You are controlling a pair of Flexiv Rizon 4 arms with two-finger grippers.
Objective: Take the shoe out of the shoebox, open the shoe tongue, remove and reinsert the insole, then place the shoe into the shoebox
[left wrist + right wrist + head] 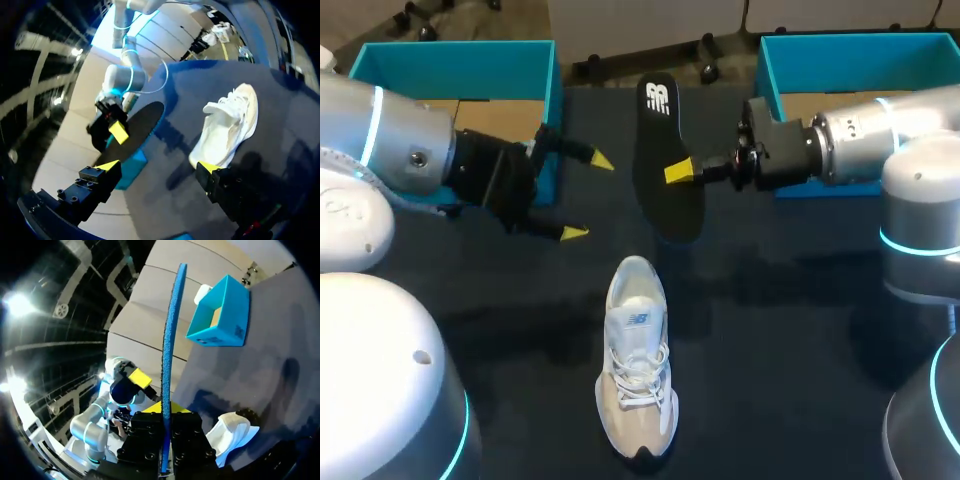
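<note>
A white and beige shoe (pixel 637 372) lies on the dark table near the front middle, toe toward me; it shows too in the left wrist view (pixel 227 127) and the right wrist view (pixel 231 436). My right gripper (pixel 682 171) is shut on a black insole (pixel 666 160), holding it in the air above the table's back middle. In the right wrist view the insole's blue edge (pixel 168 355) stands upright between the fingers. My left gripper (pixel 582 196) is open and holds nothing, left of the insole. The left wrist view shows the insole (pixel 136 128) ahead of its yellow tips.
A teal shoebox part (pixel 535 60) stands at the back left behind my left arm. Another teal box part (pixel 770 70) stands at the back right behind my right arm. The table around the shoe is bare.
</note>
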